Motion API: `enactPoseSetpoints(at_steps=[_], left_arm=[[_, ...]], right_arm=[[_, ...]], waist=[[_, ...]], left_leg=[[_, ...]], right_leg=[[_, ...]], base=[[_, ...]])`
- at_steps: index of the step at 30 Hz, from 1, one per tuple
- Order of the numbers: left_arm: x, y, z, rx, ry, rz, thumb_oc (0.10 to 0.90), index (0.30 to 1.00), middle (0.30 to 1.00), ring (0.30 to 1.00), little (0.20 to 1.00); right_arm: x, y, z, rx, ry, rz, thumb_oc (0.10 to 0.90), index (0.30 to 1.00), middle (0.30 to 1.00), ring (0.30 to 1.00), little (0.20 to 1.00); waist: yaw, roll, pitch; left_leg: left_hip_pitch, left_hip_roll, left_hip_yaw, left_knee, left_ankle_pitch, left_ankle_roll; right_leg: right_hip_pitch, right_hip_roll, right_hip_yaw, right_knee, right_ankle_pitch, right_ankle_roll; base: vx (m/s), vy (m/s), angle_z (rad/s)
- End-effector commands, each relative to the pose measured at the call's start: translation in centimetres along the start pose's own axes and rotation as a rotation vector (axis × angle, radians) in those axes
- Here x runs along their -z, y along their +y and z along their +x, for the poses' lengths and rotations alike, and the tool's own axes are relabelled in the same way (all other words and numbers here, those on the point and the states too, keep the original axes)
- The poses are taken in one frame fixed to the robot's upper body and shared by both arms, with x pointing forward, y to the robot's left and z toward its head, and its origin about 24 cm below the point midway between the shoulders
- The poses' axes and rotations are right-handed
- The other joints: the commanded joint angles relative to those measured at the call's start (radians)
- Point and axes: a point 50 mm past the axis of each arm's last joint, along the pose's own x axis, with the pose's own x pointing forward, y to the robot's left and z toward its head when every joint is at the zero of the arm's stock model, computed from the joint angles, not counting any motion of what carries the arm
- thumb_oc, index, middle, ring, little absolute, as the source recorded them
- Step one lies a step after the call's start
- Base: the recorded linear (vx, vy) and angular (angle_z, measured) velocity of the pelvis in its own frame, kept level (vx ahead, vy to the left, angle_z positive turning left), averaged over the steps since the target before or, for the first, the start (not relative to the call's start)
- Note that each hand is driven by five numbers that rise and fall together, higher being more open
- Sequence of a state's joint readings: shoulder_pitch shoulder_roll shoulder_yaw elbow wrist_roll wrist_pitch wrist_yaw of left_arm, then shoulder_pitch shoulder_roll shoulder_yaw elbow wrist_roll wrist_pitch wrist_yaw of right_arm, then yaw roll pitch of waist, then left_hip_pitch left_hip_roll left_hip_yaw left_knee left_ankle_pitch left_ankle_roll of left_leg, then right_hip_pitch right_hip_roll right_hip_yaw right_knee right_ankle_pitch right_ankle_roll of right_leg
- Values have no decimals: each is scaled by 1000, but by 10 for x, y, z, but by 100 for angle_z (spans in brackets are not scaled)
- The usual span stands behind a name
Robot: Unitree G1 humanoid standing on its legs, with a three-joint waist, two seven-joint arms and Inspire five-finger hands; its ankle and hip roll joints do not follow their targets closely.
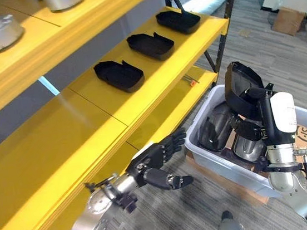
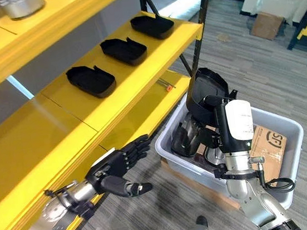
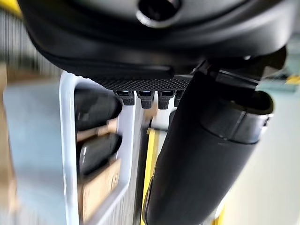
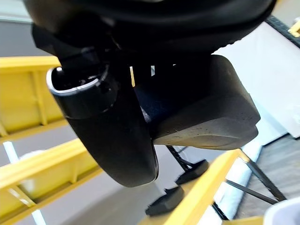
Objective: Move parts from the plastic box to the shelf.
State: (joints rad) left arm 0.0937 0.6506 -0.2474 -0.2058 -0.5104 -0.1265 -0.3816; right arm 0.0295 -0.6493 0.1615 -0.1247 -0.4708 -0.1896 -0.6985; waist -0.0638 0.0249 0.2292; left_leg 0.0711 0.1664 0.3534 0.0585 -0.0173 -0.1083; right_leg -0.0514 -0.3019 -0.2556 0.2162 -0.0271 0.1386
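Both eye views look steeply down from the robot's head, a little apart sideways, and share the yellow shelf (image 1: pixel 138 77), the grey plastic box (image 2: pixel 168 147) on the floor and both arms. The left wrist view sits very close behind the left hand (image 3: pixel 154 51), facing past it toward the box wall. The right wrist view looks from close along the right hand (image 4: pixel 117 136) toward the shelf's yellow boards.

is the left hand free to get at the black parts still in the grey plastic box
Probably yes. The left hand is open and holds nothing, hovering beside the near wall of the grey plastic box, which is open-topped. The right hand grips a black moulded part above the box, which may crowd it.
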Motion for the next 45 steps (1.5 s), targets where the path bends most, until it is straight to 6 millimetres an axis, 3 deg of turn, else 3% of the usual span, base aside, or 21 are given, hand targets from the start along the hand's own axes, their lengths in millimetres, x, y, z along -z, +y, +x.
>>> enactPoseSetpoints(at_steps=[1, 11, 16, 19, 28, 31, 36, 38, 39, 41, 43, 45], left_arm=[[-69, 20, -2, -141, -424, 227, 900, 1000, 1000, 1000, 1000], [-41, 23, -19, -190, -281, 29, 900, 1000, 1000, 1000, 1000], [-39, 24, -34, -244, -233, 153, 900, 1000, 1000, 1000, 1000], [-41, 26, -38, -276, -231, 127, 900, 1000, 1000, 1000, 1000], [-35, 31, -43, -325, -189, 154, 900, 1000, 1000, 1000, 1000], [-34, 33, -44, -298, -176, 172, 900, 1000, 1000, 1000, 1000], [-33, 32, -42, -274, -184, 159, 900, 1000, 1000, 1000, 1000], [-32, 30, -38, -261, -184, 173, 900, 1000, 1000, 1000, 1000], [-31, 29, -37, -266, -178, 184, 900, 1000, 1000, 1000, 1000], [-30, 30, -35, -266, -164, 194, 900, 1000, 1000, 1000, 1000], [-29, 32, -34, -280, -158, 170, 900, 1000, 1000, 1000, 1000], [-29, 32, -34, -285, -156, 168, 900, 1000, 1000, 1000, 1000]], right_arm=[[-41, -39, 40, 267, -284, 39, 400, 300, 300, 300, 300], [-74, -35, 48, 165, -482, 132, 400, 300, 300, 300, 300], [-88, -41, 50, 156, -607, 139, 400, 300, 300, 300, 300], [-94, -43, 51, 123, -644, 150, 400, 300, 300, 300, 300], [-116, -30, 57, -14, -767, 125, 400, 300, 300, 300, 300], [-116, -25, 58, -30, -760, 105, 400, 300, 300, 300, 300], [-113, -18, 54, -46, -725, 129, 400, 300, 300, 300, 300], [-113, -9, 48, -63, -719, 151, 400, 300, 300, 300, 300], [-114, -5, 46, -82, -717, 166, 400, 300, 300, 300, 300], [-114, 2, 47, -119, -686, 189, 400, 300, 300, 300, 300], [-113, 3, 43, -139, -688, 177, 400, 300, 300, 300, 300], [-113, 3, 42, -145, -689, 176, 400, 300, 300, 300, 300]], waist=[[18, -11, -81], [112, -42, -78], [167, -54, -71], [189, -54, -64], [272, -69, -49], [300, -82, -43], [307, -88, -40], [309, -79, -37], [304, -71, -35], [278, -63, -33], [244, -65, -28], [236, -64, -30]], left_leg=[[66, 40, 42, -58, 1, 56], [45, 47, 4, -38, 11, 47], [32, 67, -9, -57, 44, 23], [16, 73, -21, -49, 51, 18], [-32, 49, -67, -20, 54, 21], [-51, 6, -88, -11, 36, 49], [-50, -55, -112, -16, 8, 99], [-29, -103, -130, -29, -18, 147], [-17, -111, -136, -41, -21, 157], [9, -123, -155, -71, -25, 159], [45, -148, -189, -96, -39, 159], [48, -150, -194, -103, -38, 157]], right_leg=[[32, 75, -10, 27, -69, -25], [109, 72, -66, -19, -64, -30], [144, 68, -104, -60, -53, -24], [149, 62, -121, -57, -55, -24], [177, 39, -181, -49, -63, -10], [189, 14, -196, -14, -48, -4], [179, -15, -182, 78, 9, 12], [126, -60, -168, 255, 88, 25], [99, -55, -148, 299, 93, 25], [52, 35, -94, 271, 53, 10], [-3, 129, -56, 164, 48, 6], [-14, 144, -56, 125, 57, 3]], base=[[-18, 73, 10], [-4, 52, 10], [8, 59, 15], [4, 98, 23], [-4, 166, 25], [-26, 250, 28], [-4, 198, 36], [37, 307, 54], [72, 199, 49], [135, 104, 13], [204, 7, 29], [142, -31, 51]])
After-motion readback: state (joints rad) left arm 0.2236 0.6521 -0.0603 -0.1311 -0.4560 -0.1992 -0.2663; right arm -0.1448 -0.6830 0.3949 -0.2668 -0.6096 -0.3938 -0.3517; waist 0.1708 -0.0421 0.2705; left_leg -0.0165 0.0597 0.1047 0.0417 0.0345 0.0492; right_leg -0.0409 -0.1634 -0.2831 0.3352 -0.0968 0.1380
